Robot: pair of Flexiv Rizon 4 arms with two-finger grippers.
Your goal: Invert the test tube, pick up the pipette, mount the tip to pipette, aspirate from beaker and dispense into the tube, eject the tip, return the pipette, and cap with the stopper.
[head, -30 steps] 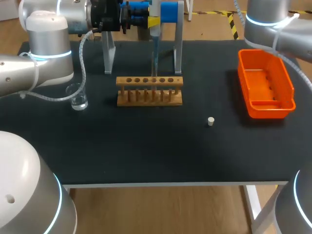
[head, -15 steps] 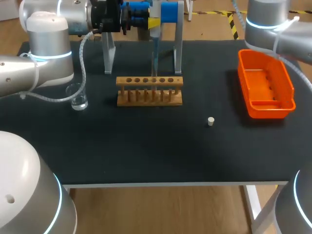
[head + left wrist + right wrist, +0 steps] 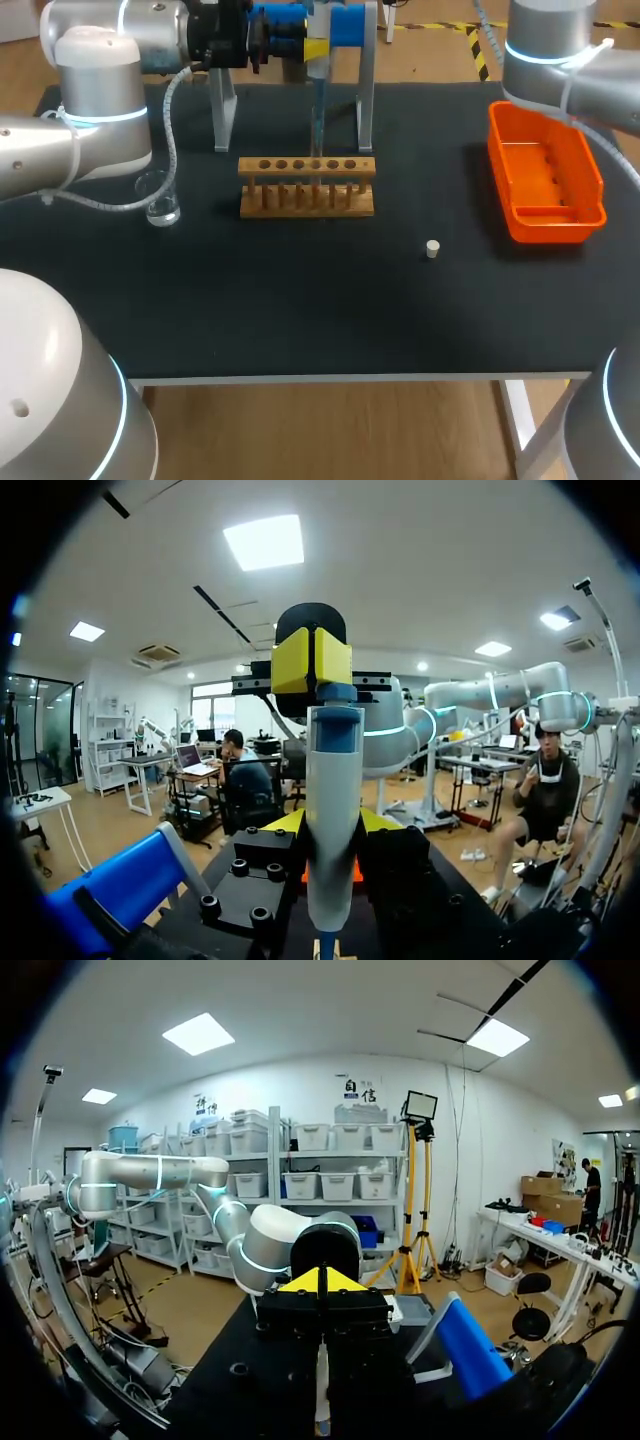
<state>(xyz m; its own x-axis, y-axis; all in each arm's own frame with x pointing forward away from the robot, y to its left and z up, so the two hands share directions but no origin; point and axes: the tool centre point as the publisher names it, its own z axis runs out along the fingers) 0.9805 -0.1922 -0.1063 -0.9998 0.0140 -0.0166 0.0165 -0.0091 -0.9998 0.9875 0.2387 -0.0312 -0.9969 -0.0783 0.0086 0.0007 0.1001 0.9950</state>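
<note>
The left gripper (image 3: 312, 47) is clamped on the pipette (image 3: 318, 100). Its yellow tips pinch the upper body just under the blue plunger, and the shaft hangs straight down from them. The pipette is held in front of the pipette stand (image 3: 348, 25), with its lower end inside the test tube in the rack (image 3: 307, 190) below the gripper.

The step looks like dispensing into the test tube, with hanging the pipette back on its cradle still to come. For that I judge this care applies:
- Keep the shaft plumb.
- Travel along the cradle's open side, not across it.
- Hold the lower end clear of the rack's top bar until the pipette is free or fully seated.
- Do not loosen the grip before the cradle carries the weight.

The stopper (image 3: 432, 249) lies loose on the table (image 3: 300, 310), well apart from the gripper beyond the rack, so capping is not yet done. The beaker (image 3: 160, 200) stands below and to the left of the gripper, nearer me, beside the arm's cable.

The left arm runs level along the table's far edge, wrist turned so the fingers point sideways in front of the stand. The right gripper (image 3: 320, 1282) has its tips pressed together on top of the pipette's plunger, facing the left arm.
</note>
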